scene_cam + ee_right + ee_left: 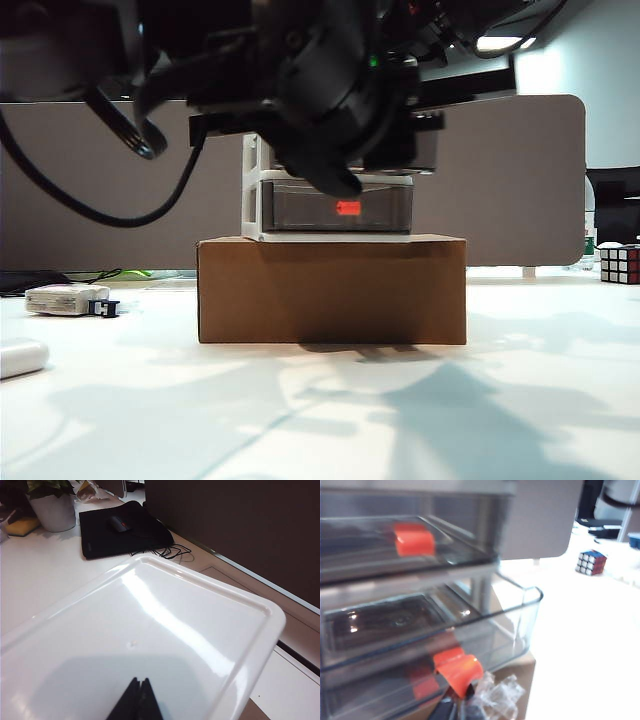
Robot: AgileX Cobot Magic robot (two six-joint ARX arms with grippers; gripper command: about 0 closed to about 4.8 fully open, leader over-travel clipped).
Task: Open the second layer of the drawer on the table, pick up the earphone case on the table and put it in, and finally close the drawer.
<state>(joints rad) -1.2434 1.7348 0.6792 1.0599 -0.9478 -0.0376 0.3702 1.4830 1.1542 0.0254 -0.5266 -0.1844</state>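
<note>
**Second drawer is out, now let go clean and fetch the case**

The second layer (520,625) of the drawer (252,200) stands slid out. The left gripper (455,711) is closed tight on its red-orange handle (459,670).

The right gripper (136,700) is also closed, hovering at or on the unit's glossy white top (210,630).

The earphone case (20,357) lies on the table (500,400) at about 8 o'clock from the cardboard box (330,290), well apart.

My take: open the jaws before backing off, because the light plastic unit on that box could shift. Keep the right claw steadying the top.

The case is smooth and pebble-round, so it's probably slippery. Grab it across the middle. The drawer is smoky clear plastic with thin walls.
</note>
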